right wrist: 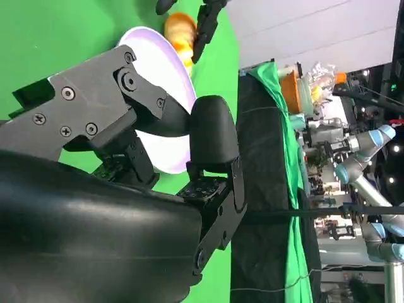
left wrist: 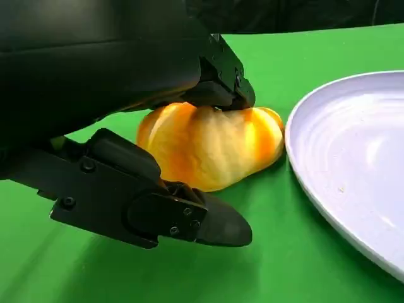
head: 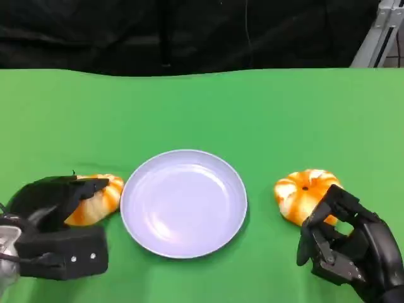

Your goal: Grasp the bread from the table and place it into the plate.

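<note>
A lilac plate (head: 183, 249) lies at the table's middle. To its left sits an orange-and-white bread (head: 101, 197), resting on the green cloth. My left hand (head: 57, 230) reaches over it from the near side. In the left wrist view one finger (left wrist: 221, 88) touches the top of this bread (left wrist: 211, 148), and the thumb (left wrist: 189, 218) lies low on the cloth in front of it. A second bread (head: 304, 191) sits right of the plate. My right hand (head: 347, 246) stands just in front of it with bent fingers holding nothing.
The green cloth ends at a black backdrop (head: 189, 31) behind the table. A metal frame (head: 379, 31) stands at the far right corner. The right wrist view shows the plate (right wrist: 151, 41), the left bread (right wrist: 180, 28) and cluttered benches beyond the table.
</note>
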